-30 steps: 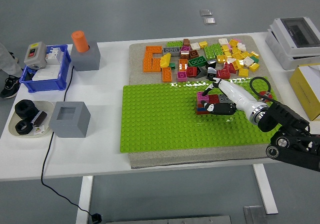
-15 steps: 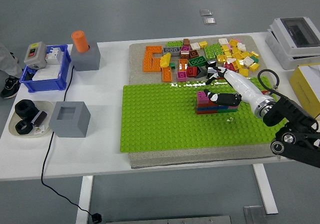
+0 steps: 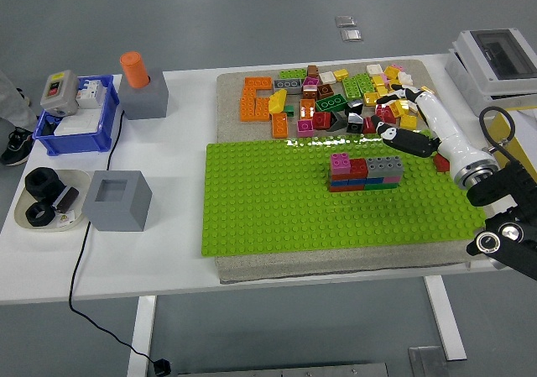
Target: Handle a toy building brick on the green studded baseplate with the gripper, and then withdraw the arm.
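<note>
The green studded baseplate [image 3: 268,209] lies on a grey mat in the middle of the table. A small stack of bricks [image 3: 361,177] stands on its upper right part, with a pink brick [image 3: 340,160] and a grey brick [image 3: 385,164] on top. My right hand [image 3: 396,129], white with black fingertips, hovers at the baseplate's far right edge, up and to the right of the stack and apart from it. Its fingers are relaxed and hold nothing. A pile of loose bricks [image 3: 369,87] lies just behind the hand.
Orange bricks [image 3: 256,98] lie at the mat's back left. Two grey blocks [image 3: 117,199] [image 3: 144,96], one bearing an orange cylinder [image 3: 132,68], a blue bin [image 3: 77,118] and a tray of black parts [image 3: 46,199] stand at the left. A white box [image 3: 499,66] and a yellow box [image 3: 516,146] stand at the right.
My right hand has let go of the stack and drawn back up and to the right, off the baseplate's middle. The grey brick now shows uncovered on top of the stack.
</note>
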`<action>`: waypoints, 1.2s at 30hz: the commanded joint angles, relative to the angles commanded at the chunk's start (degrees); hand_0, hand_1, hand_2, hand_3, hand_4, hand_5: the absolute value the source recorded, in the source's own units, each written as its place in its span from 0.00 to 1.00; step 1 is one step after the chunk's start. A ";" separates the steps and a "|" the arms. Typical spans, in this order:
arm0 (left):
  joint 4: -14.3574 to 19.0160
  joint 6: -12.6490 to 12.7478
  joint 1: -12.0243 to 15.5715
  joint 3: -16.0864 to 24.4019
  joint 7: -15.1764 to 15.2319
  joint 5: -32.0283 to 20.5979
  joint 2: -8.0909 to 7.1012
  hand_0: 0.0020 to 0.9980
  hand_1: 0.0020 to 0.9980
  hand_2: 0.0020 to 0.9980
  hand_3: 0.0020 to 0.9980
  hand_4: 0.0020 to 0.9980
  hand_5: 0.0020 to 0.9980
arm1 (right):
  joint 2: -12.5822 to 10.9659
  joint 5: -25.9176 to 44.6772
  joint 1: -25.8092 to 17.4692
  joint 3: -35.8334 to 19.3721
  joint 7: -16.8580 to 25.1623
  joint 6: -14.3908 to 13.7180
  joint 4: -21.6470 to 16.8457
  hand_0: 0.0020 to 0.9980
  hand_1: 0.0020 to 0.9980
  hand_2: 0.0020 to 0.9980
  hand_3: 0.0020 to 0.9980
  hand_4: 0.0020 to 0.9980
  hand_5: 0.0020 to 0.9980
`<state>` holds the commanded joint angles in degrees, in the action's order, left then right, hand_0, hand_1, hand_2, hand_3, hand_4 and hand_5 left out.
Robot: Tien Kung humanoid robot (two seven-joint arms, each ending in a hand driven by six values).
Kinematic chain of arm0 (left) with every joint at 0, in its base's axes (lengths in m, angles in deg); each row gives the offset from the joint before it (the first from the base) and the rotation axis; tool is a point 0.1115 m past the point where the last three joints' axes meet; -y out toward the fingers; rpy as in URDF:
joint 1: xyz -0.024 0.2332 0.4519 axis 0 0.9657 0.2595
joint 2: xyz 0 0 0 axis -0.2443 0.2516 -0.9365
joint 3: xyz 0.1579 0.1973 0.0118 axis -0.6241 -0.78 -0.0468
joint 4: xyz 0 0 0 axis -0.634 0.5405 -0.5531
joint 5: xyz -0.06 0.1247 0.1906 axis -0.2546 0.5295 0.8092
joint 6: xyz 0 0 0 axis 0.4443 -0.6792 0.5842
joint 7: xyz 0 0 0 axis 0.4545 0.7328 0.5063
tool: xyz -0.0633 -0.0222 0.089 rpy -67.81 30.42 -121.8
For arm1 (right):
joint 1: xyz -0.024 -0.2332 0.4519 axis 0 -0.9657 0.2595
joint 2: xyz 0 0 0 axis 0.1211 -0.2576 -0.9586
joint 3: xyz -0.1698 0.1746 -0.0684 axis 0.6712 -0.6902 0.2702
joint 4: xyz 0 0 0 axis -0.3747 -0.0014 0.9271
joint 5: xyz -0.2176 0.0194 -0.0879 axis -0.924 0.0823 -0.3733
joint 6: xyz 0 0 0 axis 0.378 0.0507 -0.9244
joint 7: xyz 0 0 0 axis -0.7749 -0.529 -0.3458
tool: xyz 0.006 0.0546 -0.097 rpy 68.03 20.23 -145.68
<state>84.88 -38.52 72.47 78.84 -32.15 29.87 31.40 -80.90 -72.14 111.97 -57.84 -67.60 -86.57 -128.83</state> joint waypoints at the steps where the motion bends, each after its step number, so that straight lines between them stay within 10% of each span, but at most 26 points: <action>1: 0.00 0.00 0.03 -0.03 0.00 -0.08 0.01 0.82 0.81 0.78 0.73 0.88 0.57 | 0.25 0.21 -0.94 -1.71 0.35 -0.20 -0.07 0.98 0.91 0.91 0.68 0.64 0.37; 15: 0.16 -0.07 0.59 -0.59 -0.31 -1.53 -0.09 0.82 0.81 0.78 0.74 0.87 0.57 | 3.25 8.07 -9.32 -20.30 7.60 -3.28 0.44 0.92 0.86 0.86 0.68 0.66 0.35; 36: 0.27 -0.42 0.81 -0.60 -1.09 -1.89 -0.27 0.81 0.78 0.76 0.75 0.87 0.56 | 6.14 35.44 -10.83 -24.74 30.96 -3.69 0.78 0.72 0.71 0.76 0.67 0.68 0.36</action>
<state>85.16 -38.94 73.28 78.24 -33.24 27.98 31.13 -74.76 -36.70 101.15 -82.58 -36.64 -90.27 -128.04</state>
